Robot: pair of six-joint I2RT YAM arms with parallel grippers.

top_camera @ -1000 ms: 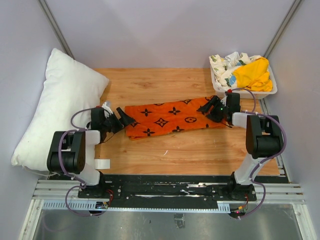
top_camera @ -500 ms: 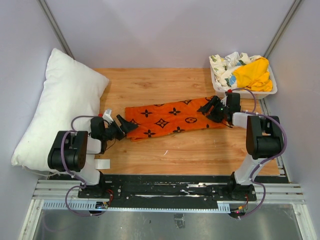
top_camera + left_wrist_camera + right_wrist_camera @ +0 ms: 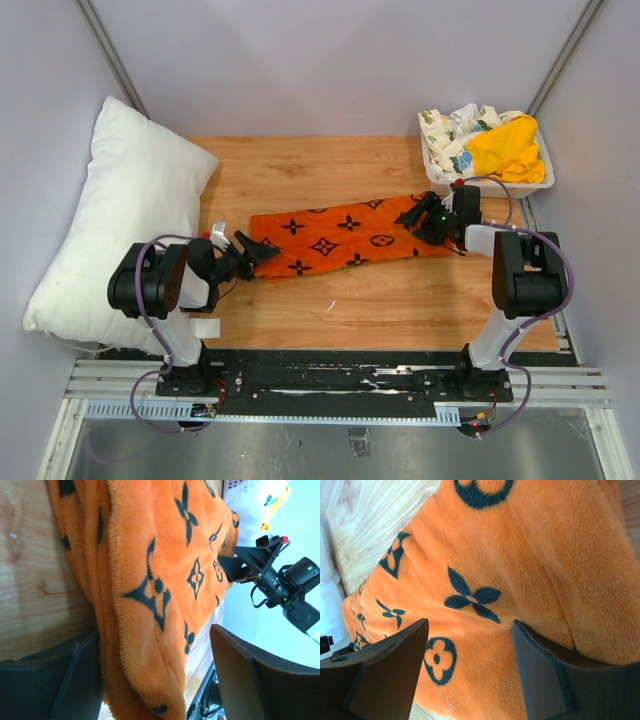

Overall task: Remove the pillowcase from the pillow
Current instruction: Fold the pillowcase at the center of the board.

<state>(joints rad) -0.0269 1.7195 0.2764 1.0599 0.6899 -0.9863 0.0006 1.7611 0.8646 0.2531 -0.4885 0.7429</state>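
The orange pillowcase (image 3: 340, 238) with black motifs lies flat and empty across the middle of the wooden table. The white pillow (image 3: 110, 215) lies bare at the left, apart from it. My left gripper (image 3: 250, 254) is open at the pillowcase's left end. In the left wrist view the bunched fabric edge (image 3: 150, 605) lies between its wide-apart jaws (image 3: 155, 680). My right gripper (image 3: 416, 214) is open at the pillowcase's right end. In the right wrist view its jaws (image 3: 470, 672) straddle the fabric (image 3: 485, 570) without pinching it.
A white basket (image 3: 436, 175) at the back right holds a yellow cloth (image 3: 505, 148) and a white floral cloth (image 3: 455, 125). A flat white rectangular piece lies by the left arm's base. Grey walls close in the table on three sides.
My left gripper has drawn slightly toward the near edge at the pillowcase's left end, and the left arm's upper links have swung. The right arm and pillowcase have stayed put.
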